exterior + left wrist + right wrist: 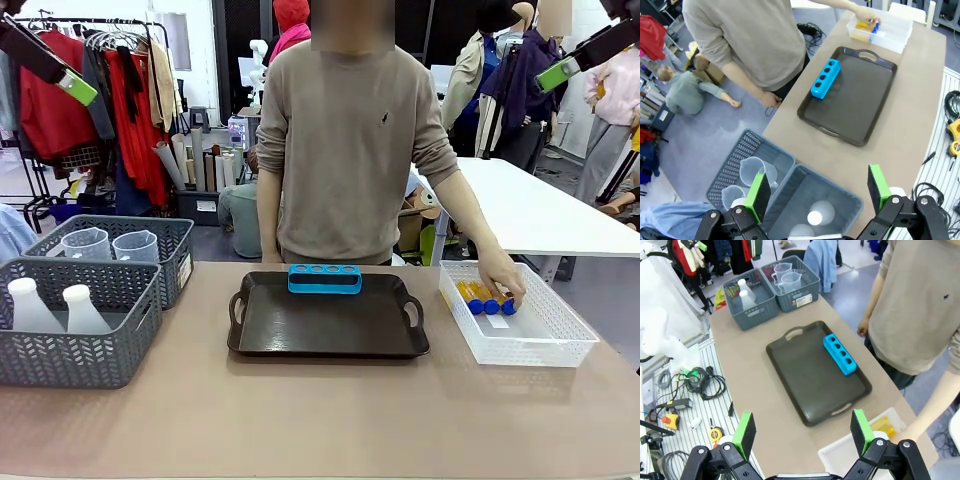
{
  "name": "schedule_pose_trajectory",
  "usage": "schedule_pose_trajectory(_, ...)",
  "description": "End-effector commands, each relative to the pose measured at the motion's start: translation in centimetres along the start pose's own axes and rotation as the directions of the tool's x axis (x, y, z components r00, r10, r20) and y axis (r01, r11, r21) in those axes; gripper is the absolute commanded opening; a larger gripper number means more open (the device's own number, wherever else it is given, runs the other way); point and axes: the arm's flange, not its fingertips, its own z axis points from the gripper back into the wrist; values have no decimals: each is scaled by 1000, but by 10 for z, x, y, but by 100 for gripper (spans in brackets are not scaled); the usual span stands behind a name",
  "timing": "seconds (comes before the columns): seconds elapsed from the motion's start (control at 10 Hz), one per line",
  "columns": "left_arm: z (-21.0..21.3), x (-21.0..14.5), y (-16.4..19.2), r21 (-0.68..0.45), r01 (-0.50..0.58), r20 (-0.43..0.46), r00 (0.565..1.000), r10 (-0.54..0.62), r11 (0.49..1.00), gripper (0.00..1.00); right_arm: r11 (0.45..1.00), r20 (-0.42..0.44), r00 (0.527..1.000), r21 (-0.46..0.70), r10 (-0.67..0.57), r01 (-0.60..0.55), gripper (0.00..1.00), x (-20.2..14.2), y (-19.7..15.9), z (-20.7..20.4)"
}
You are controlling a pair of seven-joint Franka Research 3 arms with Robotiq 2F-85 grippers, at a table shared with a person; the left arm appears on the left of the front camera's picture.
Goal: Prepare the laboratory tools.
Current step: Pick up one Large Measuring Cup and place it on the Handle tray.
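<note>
Left end effector [818, 192] and right end effector [802, 431] hang open, empty. A person's hand [500, 278] touches yellow tubes [476, 293]; a fumbled one could roll off the bench [300, 420].

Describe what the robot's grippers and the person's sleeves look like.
Both the left gripper and right gripper have black jointed fingers tipped with flat bright green pads. The person wears a beige long-sleeved sweater with a small dark chest emblem; its sleeves stop short of the wrists.
</note>
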Motion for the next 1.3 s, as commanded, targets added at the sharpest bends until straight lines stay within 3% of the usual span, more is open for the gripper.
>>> schedule_pose_trajectory(0.0,1,0,0,9,1,6,1000,-1,1000,100,1000,3,1000,3,-4,4,100,1,2,0)
schedule_pose_trajectory(0.2,0,0,0,0,0,0,1000,0,1000,100,1000,3,1000,3,-4,4,100,1,2,0)
schedule_pose_trajectory(0.4,-12,11,22,42,-113,-190,975,119,993,100,1000,3,1000,3,-4,4,100,1,2,0)
schedule_pose_trajectory(0.7,-51,17,62,273,-252,-346,875,339,928,100,1000,3,1000,3,-4,4,100,1,2,0)
schedule_pose_trajectory(0.9,-77,7,87,382,-324,-399,787,470,866,100,1000,3,1000,3,-4,4,100,1,2,0)
schedule_pose_trajectory(1.2,-121,-24,105,359,-485,-365,714,598,798,100,1000,3,1000,3,-4,4,100,1,2,0)
